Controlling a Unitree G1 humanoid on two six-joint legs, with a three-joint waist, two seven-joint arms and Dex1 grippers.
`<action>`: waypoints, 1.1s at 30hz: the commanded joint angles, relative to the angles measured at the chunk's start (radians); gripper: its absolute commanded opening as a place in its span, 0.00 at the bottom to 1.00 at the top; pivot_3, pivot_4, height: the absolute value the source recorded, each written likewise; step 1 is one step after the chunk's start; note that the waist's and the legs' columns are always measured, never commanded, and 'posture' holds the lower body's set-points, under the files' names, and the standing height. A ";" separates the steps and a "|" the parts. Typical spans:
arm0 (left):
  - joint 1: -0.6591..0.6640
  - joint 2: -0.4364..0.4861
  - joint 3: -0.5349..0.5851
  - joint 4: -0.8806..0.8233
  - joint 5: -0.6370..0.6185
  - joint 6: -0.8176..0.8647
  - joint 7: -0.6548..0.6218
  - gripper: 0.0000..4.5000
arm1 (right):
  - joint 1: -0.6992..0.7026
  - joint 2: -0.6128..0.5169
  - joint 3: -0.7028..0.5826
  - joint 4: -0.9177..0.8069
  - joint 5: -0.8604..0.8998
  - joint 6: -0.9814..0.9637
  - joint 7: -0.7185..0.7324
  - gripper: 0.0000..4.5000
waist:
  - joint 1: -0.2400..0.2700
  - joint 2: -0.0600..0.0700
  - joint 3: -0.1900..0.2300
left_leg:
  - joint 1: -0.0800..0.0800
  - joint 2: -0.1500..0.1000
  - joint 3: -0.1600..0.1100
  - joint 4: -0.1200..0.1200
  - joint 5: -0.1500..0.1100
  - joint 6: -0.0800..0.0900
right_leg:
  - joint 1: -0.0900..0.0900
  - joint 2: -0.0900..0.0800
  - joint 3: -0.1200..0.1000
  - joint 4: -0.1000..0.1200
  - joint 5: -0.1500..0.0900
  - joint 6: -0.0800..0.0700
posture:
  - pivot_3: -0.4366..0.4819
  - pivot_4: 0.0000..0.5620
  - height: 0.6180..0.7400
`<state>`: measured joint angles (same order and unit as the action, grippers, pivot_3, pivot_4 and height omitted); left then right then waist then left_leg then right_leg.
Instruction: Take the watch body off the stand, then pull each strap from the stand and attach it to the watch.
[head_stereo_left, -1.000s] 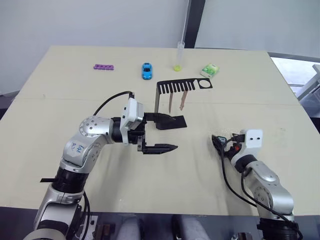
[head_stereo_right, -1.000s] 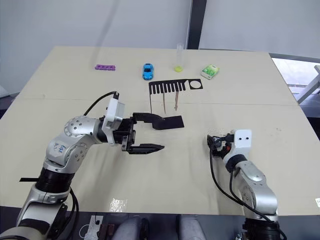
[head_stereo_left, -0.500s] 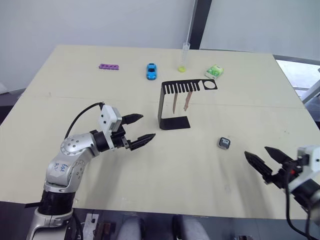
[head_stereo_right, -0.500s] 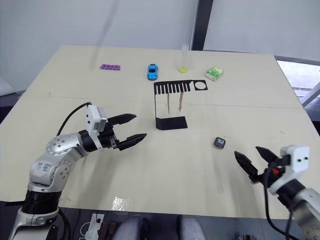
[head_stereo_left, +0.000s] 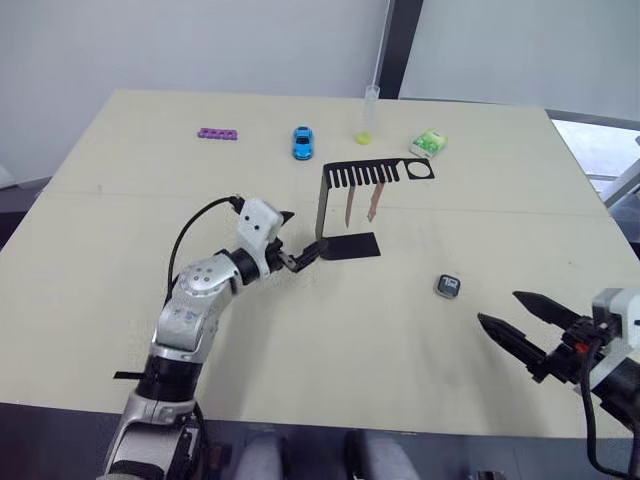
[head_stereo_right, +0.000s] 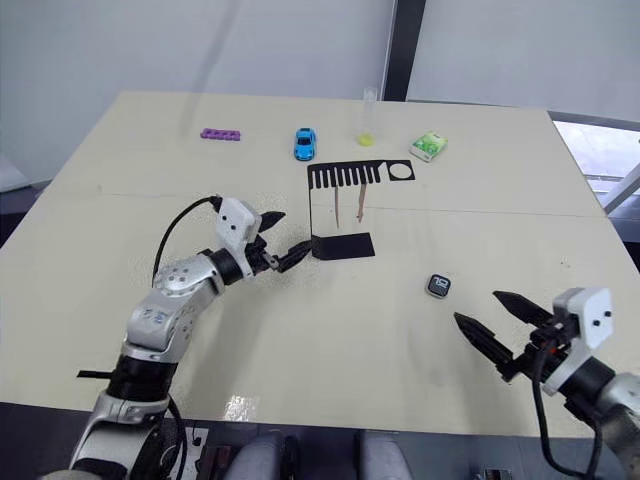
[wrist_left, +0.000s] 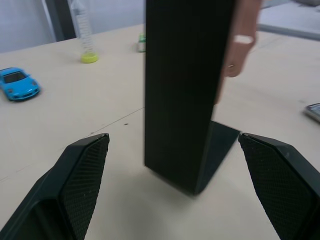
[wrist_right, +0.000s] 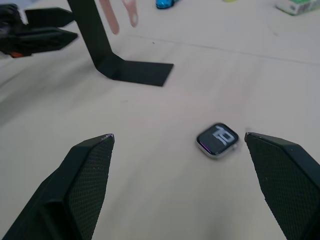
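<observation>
The black stand (head_stereo_left: 322, 212) is upright mid-table, its comb arm ending in a ring (head_stereo_left: 415, 170). Two pink straps (head_stereo_left: 348, 208) (head_stereo_left: 371, 204) hang from the comb slots. The watch body (head_stereo_left: 448, 287) lies flat on the table to the right of the stand, screen up, also in the right wrist view (wrist_right: 217, 140). My left gripper (head_stereo_left: 305, 232) is open just left of the stand; its fingers (wrist_left: 75, 190) straddle the upright (wrist_left: 185, 90) without touching. My right gripper (head_stereo_left: 498, 308) is open and empty, nearer me than the watch body.
Along the far edge sit a purple bar with holes (head_stereo_left: 217, 133), a blue toy car (head_stereo_left: 301, 142), a clear tube with a yellow cap (head_stereo_left: 368, 115) and a green-and-white packet (head_stereo_left: 427, 144). The table's near edge is close to my right gripper.
My left gripper has swung right, up to the stand's upright. My right gripper, a second ago at the spot where the watch body lies, has drawn back toward me and stands open.
</observation>
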<state>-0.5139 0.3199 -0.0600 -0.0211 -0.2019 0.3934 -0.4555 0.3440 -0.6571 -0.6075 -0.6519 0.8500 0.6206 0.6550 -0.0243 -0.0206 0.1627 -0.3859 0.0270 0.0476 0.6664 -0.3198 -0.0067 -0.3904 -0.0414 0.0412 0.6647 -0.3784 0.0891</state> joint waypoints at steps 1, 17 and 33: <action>-0.050 -0.023 -0.002 0.052 0.043 -0.065 0.032 1.00 | -0.040 -0.010 0.012 -0.070 0.065 0.016 -0.043 0.99 | 0.002 0.000 0.000 | 0.000 0.000 0.000 0.000 0.000 0.000 | 0.000 0.000 0.000 0.000 0.000 0.000 | 0.48 0.27 1.00; -0.180 -0.103 -0.023 0.287 0.102 -0.201 0.000 0.63 | -0.130 -0.040 0.120 -0.131 0.153 0.050 -0.127 1.00 | 0.026 0.000 0.000 | -0.001 0.000 0.000 0.001 0.000 0.000 | -0.001 -0.001 -0.001 0.000 0.000 0.000 | 0.48 0.27 1.00; -0.353 -0.078 -0.015 0.591 0.120 -0.392 -0.131 0.50 | -0.133 -0.028 0.167 -0.142 0.127 0.025 -0.150 1.00 | 0.024 0.000 0.000 | -0.001 0.000 0.000 0.002 0.000 0.001 | -0.002 -0.001 -0.002 0.002 0.000 0.000 | 0.48 0.27 1.00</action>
<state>-0.8411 0.2394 -0.0865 0.5669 -0.0834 0.0365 -0.5789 0.2113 -0.6895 -0.4370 -0.7555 0.9731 0.6706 0.5157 -0.0007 -0.0209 0.1625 -0.3872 0.0267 0.0479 0.6684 -0.3202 -0.0061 -0.3920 -0.0421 0.0393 0.6665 -0.3783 0.0892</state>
